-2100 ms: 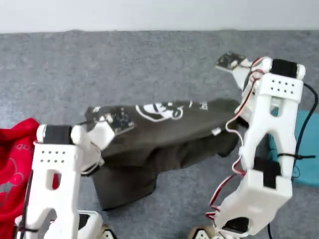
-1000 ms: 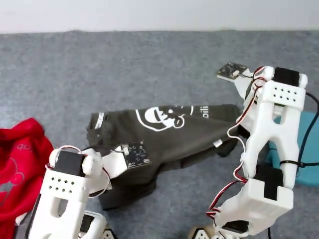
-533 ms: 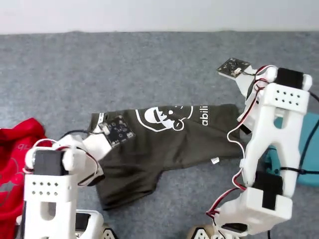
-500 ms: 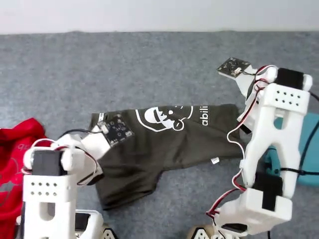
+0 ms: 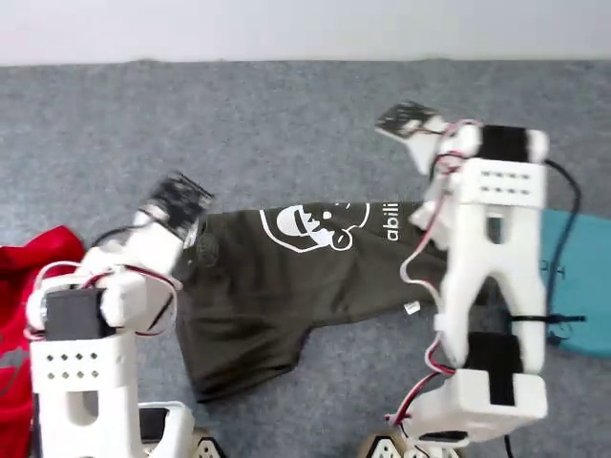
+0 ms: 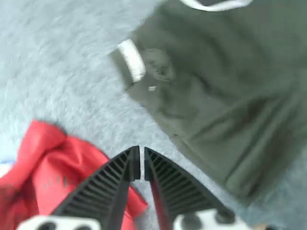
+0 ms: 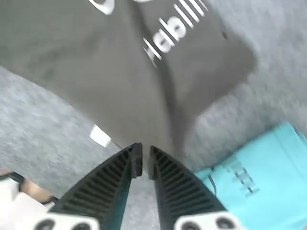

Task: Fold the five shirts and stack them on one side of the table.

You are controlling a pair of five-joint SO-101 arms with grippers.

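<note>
The dark olive shirt point(image 5: 315, 277) lies spread on the grey desk point(image 5: 286, 124) near its centre, print side up, partly folded with one sleeve toward the robot. A red shirt point(image 5: 24, 286) lies crumpled at the desk's left edge, and a teal shirt point(image 5: 578, 277) lies at the right edge. The left claw point(image 6: 141, 164) hangs above the gap between the red and olive shirts, fingers together, holding nothing. The right claw point(image 7: 143, 160) hangs over the olive shirt's right edge, fingers together, empty.
</note>
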